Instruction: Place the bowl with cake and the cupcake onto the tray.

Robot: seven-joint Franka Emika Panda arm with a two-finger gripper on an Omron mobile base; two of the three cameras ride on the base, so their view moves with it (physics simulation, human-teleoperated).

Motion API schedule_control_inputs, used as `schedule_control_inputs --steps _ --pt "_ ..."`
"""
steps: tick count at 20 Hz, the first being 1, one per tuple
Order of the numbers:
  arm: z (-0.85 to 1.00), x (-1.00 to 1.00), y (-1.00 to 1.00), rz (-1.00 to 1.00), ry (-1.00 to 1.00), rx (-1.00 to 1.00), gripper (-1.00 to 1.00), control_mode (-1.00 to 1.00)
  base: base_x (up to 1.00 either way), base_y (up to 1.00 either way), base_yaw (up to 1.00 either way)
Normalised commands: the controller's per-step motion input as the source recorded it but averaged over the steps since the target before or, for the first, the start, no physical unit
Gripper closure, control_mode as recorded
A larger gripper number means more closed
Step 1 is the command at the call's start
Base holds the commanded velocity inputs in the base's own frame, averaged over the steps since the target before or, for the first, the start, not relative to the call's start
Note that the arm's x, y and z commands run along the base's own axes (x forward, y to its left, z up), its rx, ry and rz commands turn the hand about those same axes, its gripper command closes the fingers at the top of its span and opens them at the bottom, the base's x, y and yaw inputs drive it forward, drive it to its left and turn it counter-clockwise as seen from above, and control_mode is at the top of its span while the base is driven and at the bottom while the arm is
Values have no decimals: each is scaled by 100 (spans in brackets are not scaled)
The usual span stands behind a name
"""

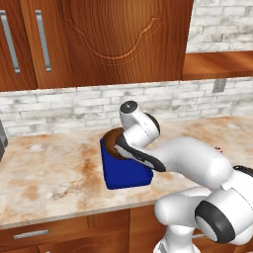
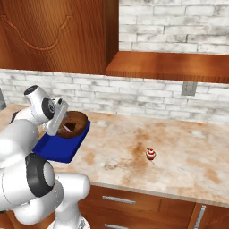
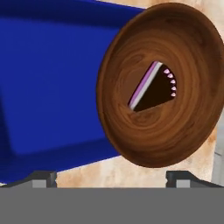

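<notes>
Left base view: the round dark-brown bowl with its cake wedge sits on the far end of the deep-blue rectangular tray – looks rigid and smooth, so I'd grab the rim.

Right base view: the tiny red-wrapper cupcake stands on the counter well right of the tray – light, squishy frosting, so pinch the wrapper. The white arm bends over the tray.

Hand view: gripper spread wide, holding nothing, just off the bowl's rim.
</notes>
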Motion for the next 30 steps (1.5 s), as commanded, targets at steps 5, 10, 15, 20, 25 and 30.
schedule_control_inputs --steps 5,10,15,20,25,30 --pt "26 -21 -21 -25 0 4 -100 -100 0 0 0" --pt "5 -22 -39 -23 -5 4 -100 -100 0 0 0" --pt "0 -18 -40 -22 -9 2 -100 -100 0 0 0" --pt "0 -17 -40 -21 -10 3 -100 -100 0 0 0" --pt "0 0 -31 -22 -4 5 -100 -100 0 0 0" --pt "4 0 -32 -23 -1 8 -100 -100 0 0 0"
